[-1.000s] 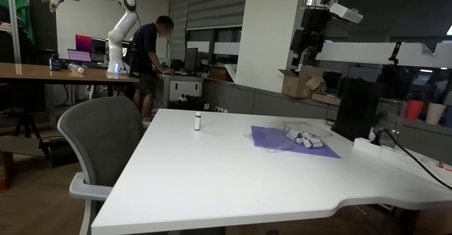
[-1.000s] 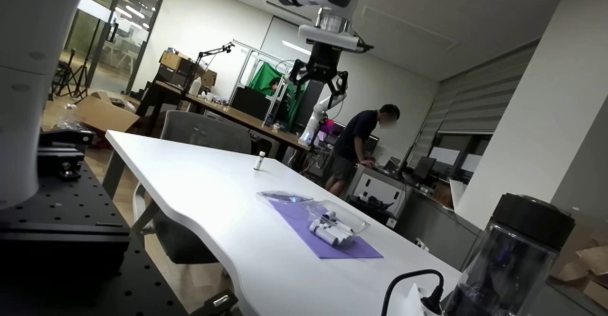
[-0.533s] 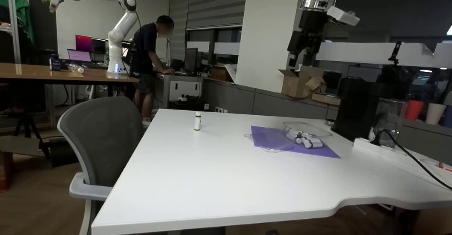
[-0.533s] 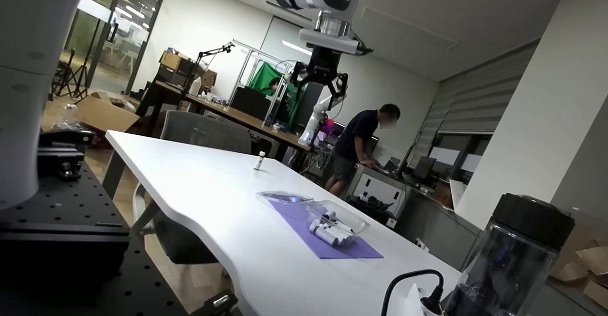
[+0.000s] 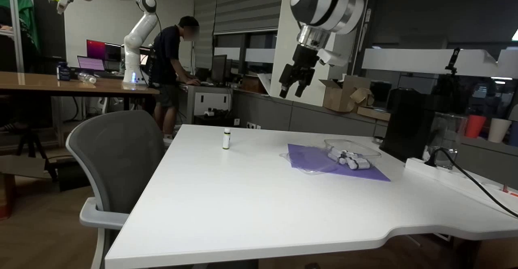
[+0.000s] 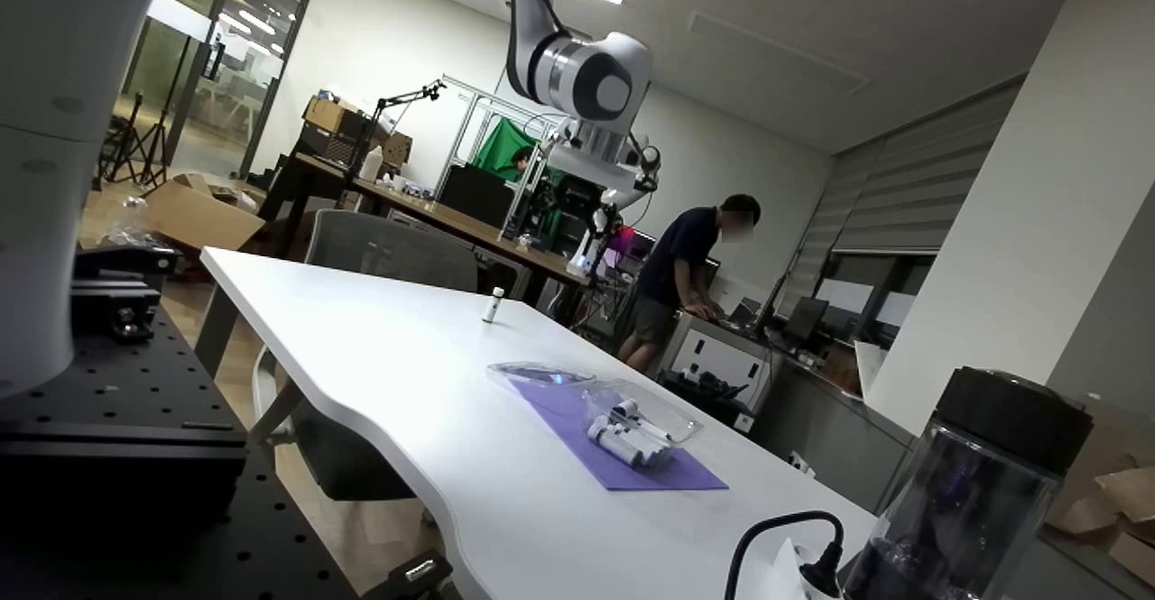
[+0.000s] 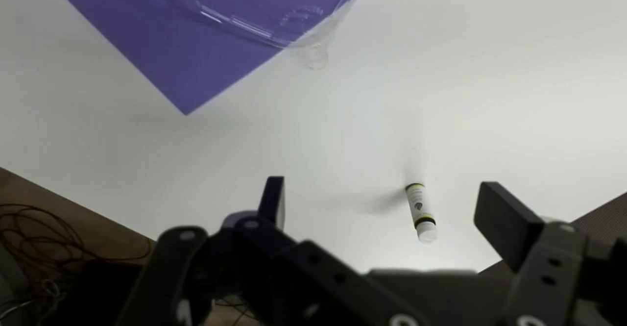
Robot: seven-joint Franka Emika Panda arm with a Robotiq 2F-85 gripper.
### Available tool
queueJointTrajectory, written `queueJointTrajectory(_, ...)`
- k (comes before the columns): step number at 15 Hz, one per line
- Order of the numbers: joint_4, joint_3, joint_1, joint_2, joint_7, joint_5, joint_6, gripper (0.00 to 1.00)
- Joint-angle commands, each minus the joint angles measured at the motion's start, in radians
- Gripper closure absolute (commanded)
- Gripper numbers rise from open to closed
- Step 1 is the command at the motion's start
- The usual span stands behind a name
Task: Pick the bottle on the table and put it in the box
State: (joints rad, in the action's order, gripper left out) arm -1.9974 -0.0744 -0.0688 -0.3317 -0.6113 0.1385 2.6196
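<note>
A small white bottle (image 5: pixel 226 138) with yellow and black bands stands upright on the white table (image 5: pixel 243 196). It shows in both exterior views (image 6: pixel 492 305) and in the wrist view (image 7: pixel 419 206). A clear plastic box (image 5: pixel 367 149) holding several white bottles sits on a purple sheet (image 5: pixel 376 174); it also shows in an exterior view (image 6: pixel 675 412). My gripper (image 5: pixel 291 94) is open and empty, high above the table, between the bottle and the box in that view. In the wrist view the bottle appears between the spread fingers (image 7: pixel 384 201), well below them. The box itself is out of the wrist view.
A clear lid (image 5: pixel 309 168) lies partly on the purple sheet beside the box. A white power strip (image 5: pixel 449 180) with a black cable and a glass tumbler (image 6: pixel 965 492) stand at the table's edge. A grey chair (image 5: pixel 117 159) stands beside the table.
My arm has swung down and, in an exterior view, to the left, toward the bottle's side. The gripper is lower and tilted, its fingers still apart. The bottle and box have not moved.
</note>
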Motion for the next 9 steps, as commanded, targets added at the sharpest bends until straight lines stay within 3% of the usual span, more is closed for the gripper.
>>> queueJointTrajectory(1,0.252,-0.084,0.014,-0.239,0.011,-0.039,-0.037,0.00)
queueJointTrajectory(9,0.666,-0.158,-0.062,-0.645,0.032,-0.156,-0.081,0.00)
